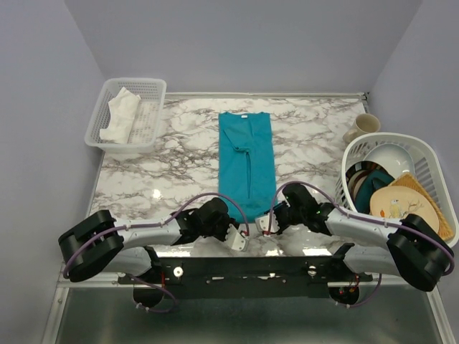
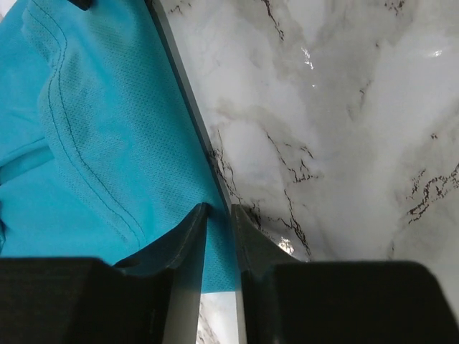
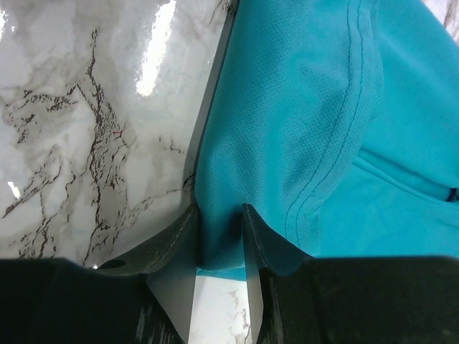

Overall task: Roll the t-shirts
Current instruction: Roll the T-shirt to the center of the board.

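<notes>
Cloth at the centre: a teal t-shirt [image 1: 246, 161] lay flat on the marble-patterned counter [image 1: 315, 129], folded lengthwise into a long narrow strip that ran away from the arms' bases. A loose fold of fabric showed along its middle.

At the shirt's near left corner sat the left tool [image 2: 219, 209]. Its two dark fingers were drawn close together, with the edge of the teal cloth between them, not yet pinched. At the shirt's near right corner sat the right tool [image 3: 219, 208], its fingers part open, with the edge of the fabric between them beside a line of stitching. Both tools were low against the counter, just beside each other across the shirt's near end.

Well to the left of the shirt, level with its far end, stood a white slotted tray [image 1: 154, 118] holding a crumpled white cloth [image 1: 120, 115]. Well to the right of the shirt stood a round white basket [image 1: 423, 154] filled with dishes, among them a pale bowl [image 1: 391, 158]. A beige mug [image 1: 362, 127] stood just beyond that basket, right of the shirt's far end.
</notes>
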